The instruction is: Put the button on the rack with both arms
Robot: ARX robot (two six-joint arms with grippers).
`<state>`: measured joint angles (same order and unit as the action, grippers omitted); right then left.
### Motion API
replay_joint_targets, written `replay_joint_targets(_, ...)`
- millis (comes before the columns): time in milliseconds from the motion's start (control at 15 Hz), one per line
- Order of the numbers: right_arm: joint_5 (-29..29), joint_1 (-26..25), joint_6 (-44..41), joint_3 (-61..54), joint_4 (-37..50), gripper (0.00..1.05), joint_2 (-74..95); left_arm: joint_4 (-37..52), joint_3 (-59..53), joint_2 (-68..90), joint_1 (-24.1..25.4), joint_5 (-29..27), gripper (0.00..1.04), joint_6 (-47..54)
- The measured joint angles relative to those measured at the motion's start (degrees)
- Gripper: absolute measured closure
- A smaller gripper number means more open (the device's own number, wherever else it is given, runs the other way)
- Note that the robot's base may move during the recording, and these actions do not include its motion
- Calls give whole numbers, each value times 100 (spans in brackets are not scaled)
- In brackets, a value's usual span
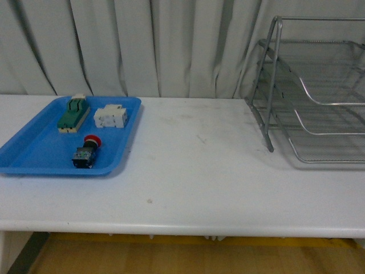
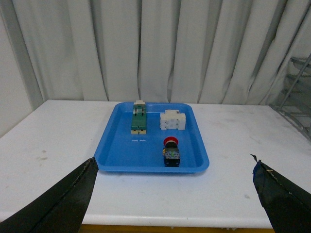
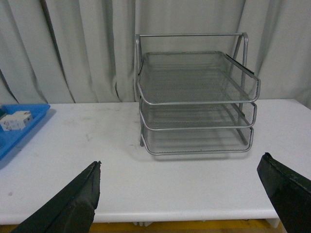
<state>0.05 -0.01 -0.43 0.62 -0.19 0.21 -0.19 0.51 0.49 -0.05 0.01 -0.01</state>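
Observation:
The button (image 1: 85, 152), red cap on a black-and-blue body, lies in the blue tray (image 1: 34, 154) at the table's left; it also shows in the left wrist view (image 2: 171, 151). The silver wire rack (image 1: 319, 97) of three trays stands at the far right and fills the right wrist view (image 3: 194, 97). My left gripper (image 2: 175, 194) is open and empty, held back at the table's front edge, facing the tray. My right gripper (image 3: 180, 194) is open and empty at the front edge, facing the rack. Neither arm shows in the front view.
In the blue tray (image 2: 121, 155) a green-and-cream switch block (image 1: 73, 114) and a white blocky component (image 1: 110, 116) lie behind the button. Grey curtains hang behind the white table (image 1: 199, 171). The tray's corner shows in the right wrist view (image 3: 19, 131).

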Motion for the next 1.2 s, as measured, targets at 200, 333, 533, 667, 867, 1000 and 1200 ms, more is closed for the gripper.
replay_joint_targets(200,-382,-131,107,13,31,6,114,0,0,0,0,-2,7,0)
replay_joint_targets(333,-1609,-986,332,400,1670,6,2000,-2,0,0,0,-2,7,0)
replay_joint_targets(533,-1853,-1659,748,1860,4221,6,5128,0,0,0,0,-2,7,0)
replay_joint_targets(667,-1954,-2249,1569,3029,4695,6,7029,0,0,0,0,0,7,0)
replay_joint_targets(867,-2492,-2988,3696,4074,4911,6,9025,0,0,0,0,0,7,0)
replay_joint_targets(1000,-3307,-3071,5630,4033,5934,6,10083,0,0,0,0,0,7,0)
replay_joint_targets(1200,-3410,-2507,7783,3978,7390,6,11621,0,0,0,0,-2,7,0)
